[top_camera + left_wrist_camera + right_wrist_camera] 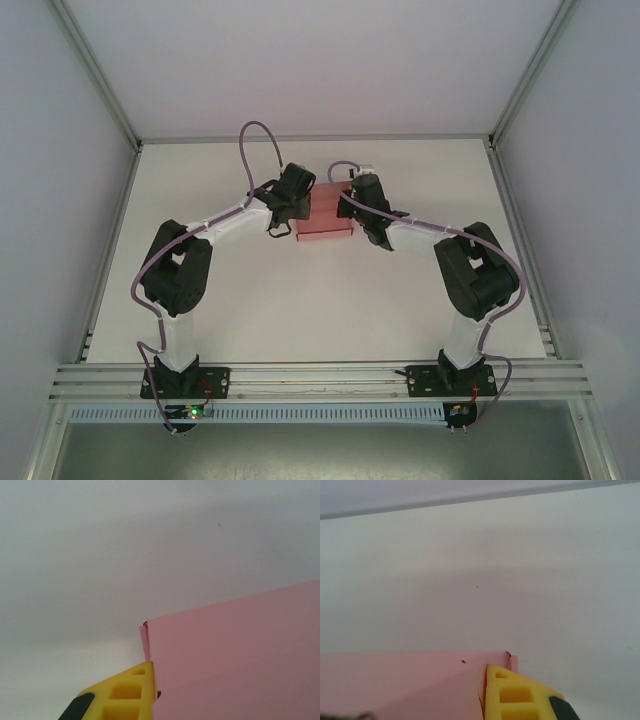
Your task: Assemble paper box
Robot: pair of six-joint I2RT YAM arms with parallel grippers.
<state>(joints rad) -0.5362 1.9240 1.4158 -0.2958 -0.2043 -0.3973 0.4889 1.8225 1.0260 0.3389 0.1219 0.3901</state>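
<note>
- Left wrist view: one yellow finger (127, 695) of the left gripper (298, 214) sits tight against the left edge of a pink card panel. The other finger is hidden behind the card.
- Jaws are narrow, pinched on that wall of the paper box (235, 660).
- The folded corner of the box shows just above the fingertip, with white table (125, 555) beyond it.
- Right wrist view: one yellow finger (515, 697) of the right gripper (353, 211) is pressed to the right edge of the box (395, 685). Its partner is out of sight behind the card.
- Jaws are narrow here too, clamped on the box wall.
- The box corner shows at the fingertip, with bare table (470, 580) past it and a grey wall strip (420, 490) at the far end.
- Top view: the paper box (325, 215) sits on the table (300, 300), centre and toward the far side, directly between the two grippers.
- The left gripper touches its left side and the right gripper touches its right side.
- The box looks folded up rather than flat, its near wall a darker pink.
- Both arms are bent inward from their bases at the near edge.
- A purple cable (255, 130) loops above the left wrist.
</note>
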